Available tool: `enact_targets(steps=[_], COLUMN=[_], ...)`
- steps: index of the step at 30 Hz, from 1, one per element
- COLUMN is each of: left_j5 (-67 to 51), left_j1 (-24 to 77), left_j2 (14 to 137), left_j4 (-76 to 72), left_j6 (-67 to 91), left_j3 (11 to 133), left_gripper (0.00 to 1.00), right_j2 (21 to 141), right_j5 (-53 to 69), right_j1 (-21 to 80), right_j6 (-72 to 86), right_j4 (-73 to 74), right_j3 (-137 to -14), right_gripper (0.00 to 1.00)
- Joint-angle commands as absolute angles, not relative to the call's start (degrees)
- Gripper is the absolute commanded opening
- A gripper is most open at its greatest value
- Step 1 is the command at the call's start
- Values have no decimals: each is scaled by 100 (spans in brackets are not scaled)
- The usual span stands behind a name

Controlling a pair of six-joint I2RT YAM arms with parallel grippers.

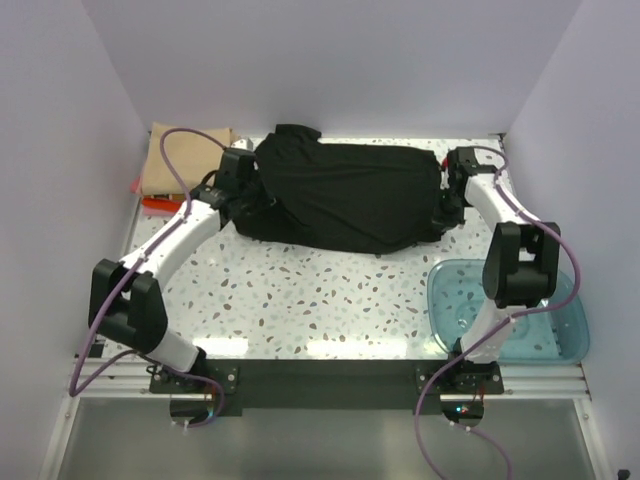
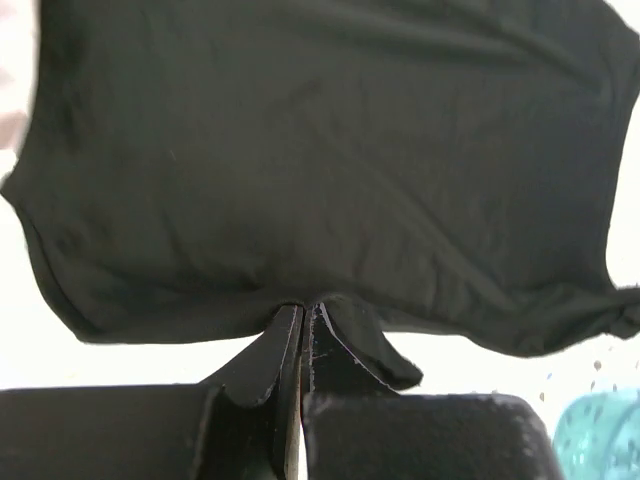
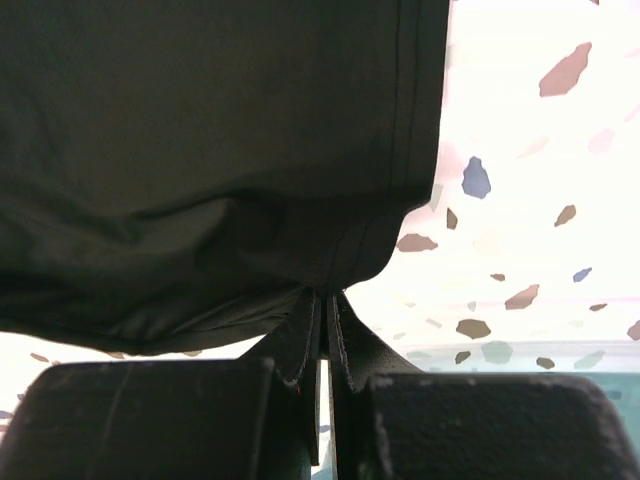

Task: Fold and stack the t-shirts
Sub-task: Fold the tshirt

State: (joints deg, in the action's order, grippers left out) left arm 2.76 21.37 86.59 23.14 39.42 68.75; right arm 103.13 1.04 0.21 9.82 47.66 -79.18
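The black t-shirt [image 1: 340, 195] hangs stretched between the two arms at the far middle of the table. My left gripper [image 1: 243, 192] is shut on its left edge; in the left wrist view the cloth [image 2: 320, 150] spreads out above the pinched jaws [image 2: 303, 310]. My right gripper [image 1: 450, 195] is shut on its right edge; in the right wrist view the hem [image 3: 200, 150] bunches into the closed jaws [image 3: 322, 295]. A tan-beige t-shirt [image 1: 175, 160] lies folded at the far left corner, on a red-orange t-shirt [image 1: 155, 204] that shows only as a thin strip.
A translucent teal plastic bowl [image 1: 575, 335] sits at the near right, beside the right arm's base. White walls close in the speckled table [image 1: 320, 300] on the left, back and right. A black rail runs along the near edge.
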Motion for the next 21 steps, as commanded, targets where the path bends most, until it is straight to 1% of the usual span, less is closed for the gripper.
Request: enact_targets(steps=[1,8,18,21], left_j5=[238,88,474,396], left_j1=[1890,1740,1389,1301], left_j2=[8972,9781,10792,10977], left_j4=[2013,1916,2144,2171], left_j6=[3630,3393,3384,3401], left_j3=[7460,8243,9280,9421], left_gripper=[0,0,0,0], right_j2=[10589,11117,11794,11961], right_j5=[220,229,18,-114], right_j1=[18,9,9,17], right_j6=[967,1055,1169,1265], right_j4=[4983,5167,5449,5554], right_j3=[-8410,-9113,-9966,-10212], right_gripper=[0,0,0,0])
